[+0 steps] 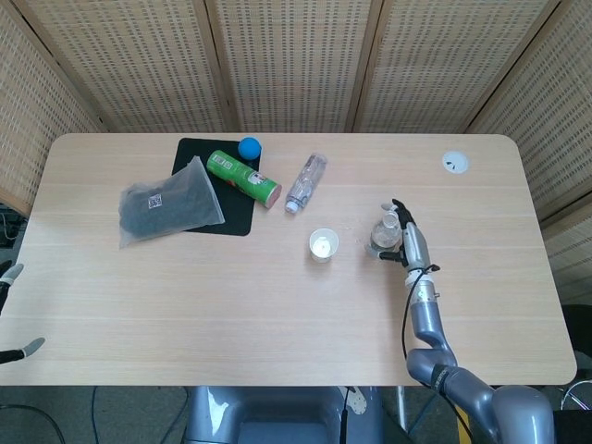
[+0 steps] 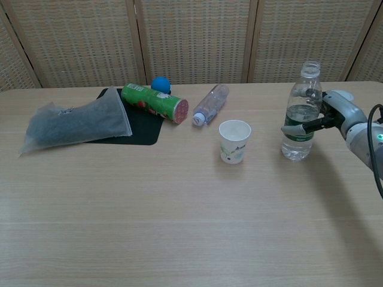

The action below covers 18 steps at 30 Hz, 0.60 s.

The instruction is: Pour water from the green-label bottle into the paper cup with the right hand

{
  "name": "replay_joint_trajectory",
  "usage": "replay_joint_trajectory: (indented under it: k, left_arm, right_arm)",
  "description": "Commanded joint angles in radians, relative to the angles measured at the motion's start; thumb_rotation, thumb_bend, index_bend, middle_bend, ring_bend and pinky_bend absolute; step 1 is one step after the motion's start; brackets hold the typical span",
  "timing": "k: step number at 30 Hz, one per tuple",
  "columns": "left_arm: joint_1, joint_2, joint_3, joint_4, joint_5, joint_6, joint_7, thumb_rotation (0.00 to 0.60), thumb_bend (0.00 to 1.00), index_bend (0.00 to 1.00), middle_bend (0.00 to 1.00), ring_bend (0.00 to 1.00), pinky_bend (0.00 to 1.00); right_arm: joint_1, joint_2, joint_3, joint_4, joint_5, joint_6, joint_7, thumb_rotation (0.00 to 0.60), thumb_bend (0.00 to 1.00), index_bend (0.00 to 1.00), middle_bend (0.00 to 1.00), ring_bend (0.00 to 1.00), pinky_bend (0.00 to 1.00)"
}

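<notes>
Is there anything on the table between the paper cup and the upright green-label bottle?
No. In the chest view only bare tabletop separates the paper cup from the green-label bottle; the head view agrees.

From overhead, the right hand (image 1: 403, 236) covers much of the green-label bottle (image 1: 388, 235), so its label cannot be read there. In the chest view the bottle (image 2: 301, 116) hides the fingertips behind it, and whether they touch it cannot be told. The right arm (image 2: 366, 140) runs off the right edge beyond the bottle. Far left of the bottle, the left hand (image 1: 11, 314) shows only as slivers at the picture's edge, its posture unreadable.
</notes>
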Motion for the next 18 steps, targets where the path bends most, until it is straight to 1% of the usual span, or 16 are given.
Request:
replay_joint_trajectory:
  k: [1, 3, 8, 11, 15, 18]
  left_arm:
    - [0.001, 0.001, 0.002, 0.002, 0.006, 0.002, -0.004, 0.600, 0.05, 0.00, 0.00, 0.00, 0.00]
    - [0.002, 0.003, 0.004, 0.003, 0.013, 0.004, -0.009, 0.600, 0.05, 0.00, 0.00, 0.00, 0.00]
    - [0.004, 0.006, 0.007, 0.004, 0.025, 0.010, -0.016, 0.600, 0.05, 0.00, 0.00, 0.00, 0.00]
    - [0.005, 0.008, 0.011, 0.003, 0.037, 0.013, -0.021, 0.600, 0.05, 0.00, 0.00, 0.00, 0.00]
    - [0.011, 0.011, 0.018, 0.003, 0.055, 0.023, -0.027, 0.600, 0.05, 0.00, 0.00, 0.00, 0.00]
    - [0.014, 0.013, 0.022, 0.002, 0.070, 0.032, -0.029, 0.600, 0.05, 0.00, 0.00, 0.00, 0.00]
  right_arm:
    - [-0.015, 0.044, -0.026, -0.043, -0.005, -0.042, -0.027, 0.600, 0.00, 0.03, 0.00, 0.00, 0.00]
    - [-0.027, 0.084, -0.045, -0.075, -0.006, -0.066, -0.068, 0.600, 0.00, 0.00, 0.00, 0.00, 0.00]
    - [-0.059, 0.157, -0.058, -0.157, 0.013, -0.083, -0.139, 0.600, 0.00, 0.00, 0.00, 0.00, 0.00]
    - [-0.085, 0.219, -0.070, -0.229, 0.020, -0.084, -0.184, 0.600, 0.00, 0.00, 0.00, 0.00, 0.00]
    - [-0.121, 0.314, -0.102, -0.325, 0.008, -0.064, -0.267, 0.600, 0.00, 0.00, 0.00, 0.00, 0.00]
    - [-0.147, 0.389, -0.129, -0.401, -0.021, -0.030, -0.325, 0.600, 0.00, 0.00, 0.00, 0.00, 0.00]
